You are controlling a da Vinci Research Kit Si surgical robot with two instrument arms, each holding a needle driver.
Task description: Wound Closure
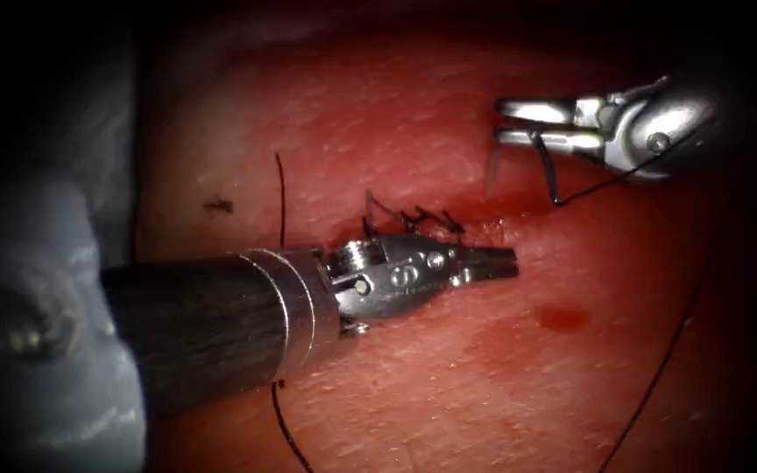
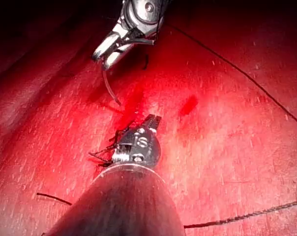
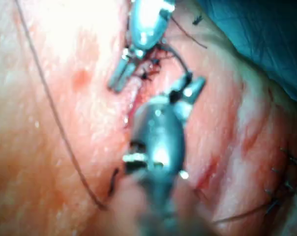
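The right gripper [image 1: 501, 123], at two o'clock in the endoscope view and raised clear of the tissue [image 1: 449, 368], is clamped on the curved needle [image 1: 545, 166] near its thread end, so the needle hangs free below it, out of the tissue, with the thread [image 1: 659, 368] trailing away toward four o'clock. The left gripper [image 1: 505, 261] lies closed and holding nothing at the centre, resting beside the stitched cut [image 1: 413, 219] with its dark knots.
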